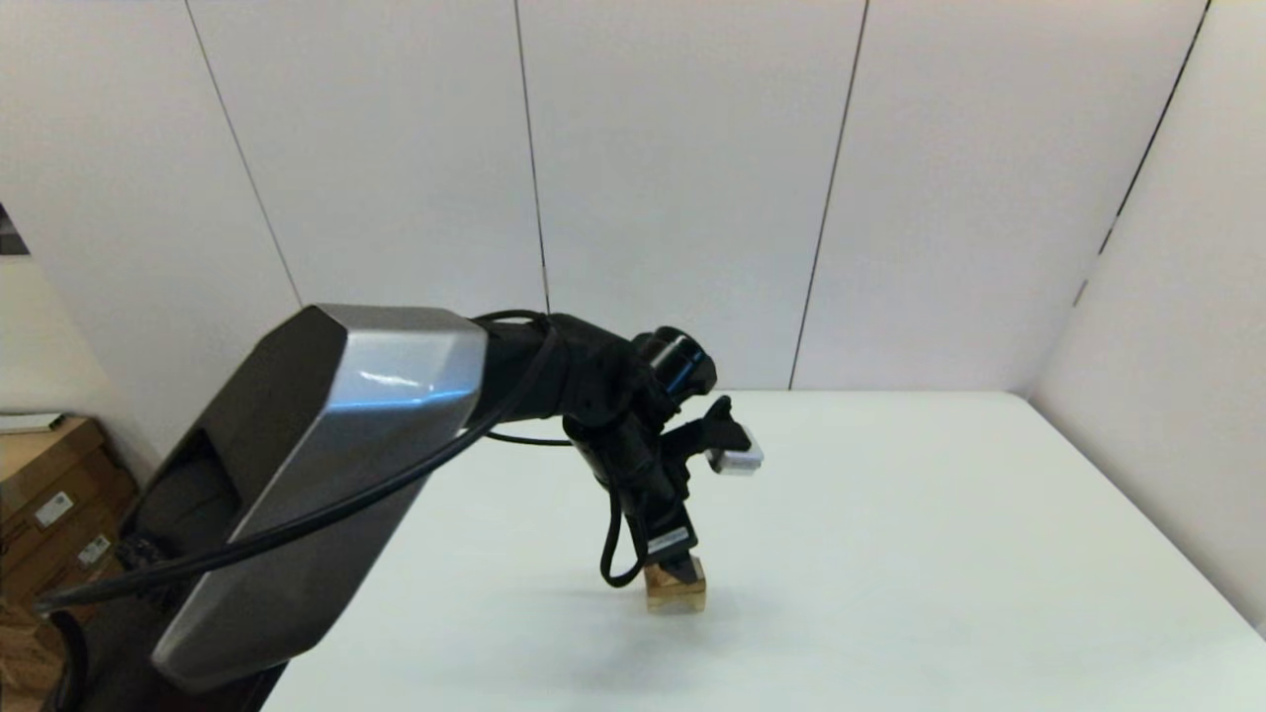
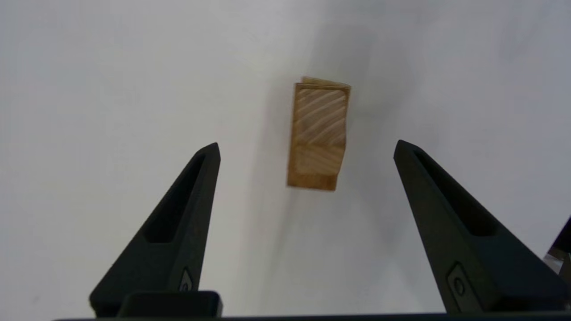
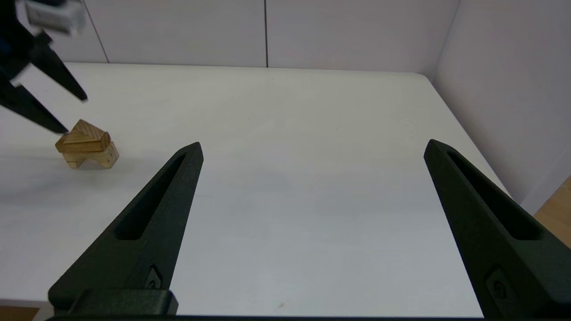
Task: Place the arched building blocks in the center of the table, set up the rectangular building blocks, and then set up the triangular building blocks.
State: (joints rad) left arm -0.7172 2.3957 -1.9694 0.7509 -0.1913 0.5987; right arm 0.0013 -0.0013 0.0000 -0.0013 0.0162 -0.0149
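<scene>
White smooth bench [image 1: 940, 554] carries a three-block stack mid-bench: chunky light-wood arched block [image 3: 91, 159] lowest, slim tan rectangular bar [image 3: 82, 142] across it, small striped triangular prism [image 2: 322, 117] topmost. Left gripper [image 2: 307, 149] directly above stack, jaws wide apart, touching nothing. Right gripper [image 3: 312, 149] near the bench's front edge, jaws wide apart, empty.

In the head view, the top of the block stack [image 1: 677, 590] is hidden by the left gripper [image 1: 680, 567], so the blocks cannot be told apart there. The left arm [image 1: 326, 465] is cut off by the picture's bottom edge. In the left wrist view, the arch is hidden under the bar [image 2: 312, 180] and the triangle [image 2: 320, 127]. In the right wrist view, the left gripper's fingers [image 3: 26, 107] are blurred and cut off by the left edge.
</scene>
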